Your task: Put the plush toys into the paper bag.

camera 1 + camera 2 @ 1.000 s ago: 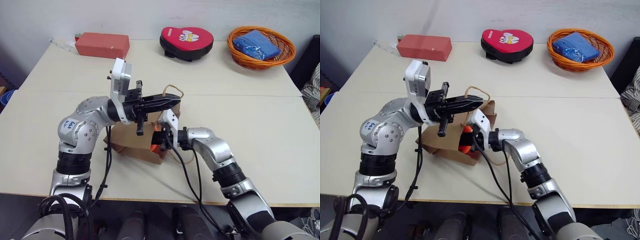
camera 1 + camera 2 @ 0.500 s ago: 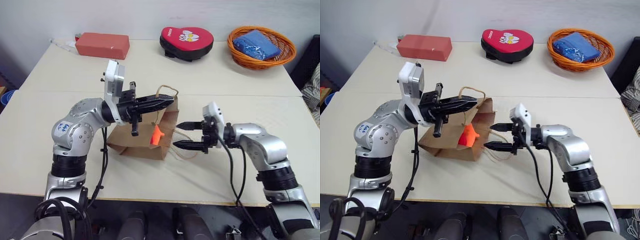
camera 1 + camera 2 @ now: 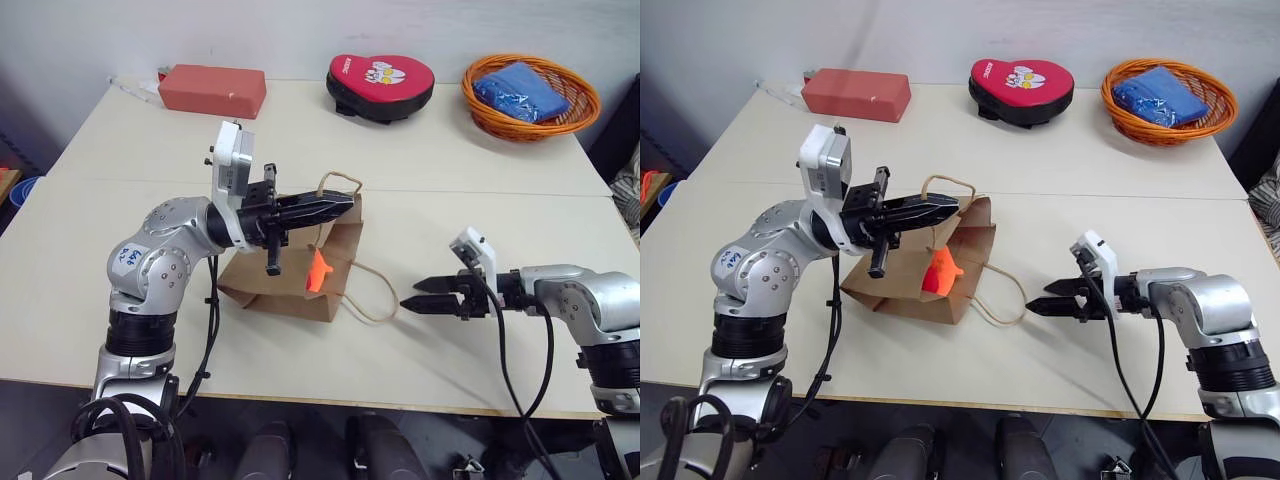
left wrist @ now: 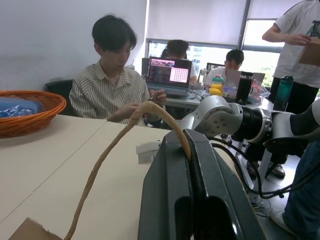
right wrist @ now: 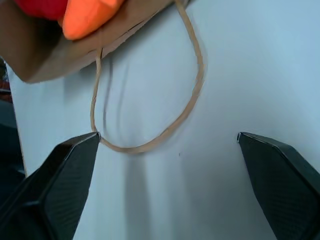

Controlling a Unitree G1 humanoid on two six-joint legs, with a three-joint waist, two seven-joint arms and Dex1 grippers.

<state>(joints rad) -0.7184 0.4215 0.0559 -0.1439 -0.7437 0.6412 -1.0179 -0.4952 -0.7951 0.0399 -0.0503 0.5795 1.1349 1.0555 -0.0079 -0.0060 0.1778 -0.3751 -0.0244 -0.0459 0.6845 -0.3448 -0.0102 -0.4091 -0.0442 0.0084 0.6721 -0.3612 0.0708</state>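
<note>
Bag: I hold the brown kraft paper bag (image 3: 940,262) by its upper handle, left gripper (image 3: 945,206) clamped.
Toy: bright orange plush (image 3: 939,269) now sits in the bag's mouth.
Right gripper (image 3: 1052,296): fingers wide, empty, withdrawn right of the bag.
Remaining: no toy, I judge.

Left gripper (image 3: 345,204) pinched shut on upper twisted-paper loop handle (image 3: 340,183) of brown kraft paper bag (image 3: 285,285), holding its mouth up. Bright orange plush toy (image 3: 316,271) sits in the mouth, just below that gripper's fingertips. Right gripper (image 3: 419,295), fingers spread and empty, hangs low over the cream table (image 3: 460,210), pointing at the bag, apart from its lower loop handle (image 3: 377,300).
</note>
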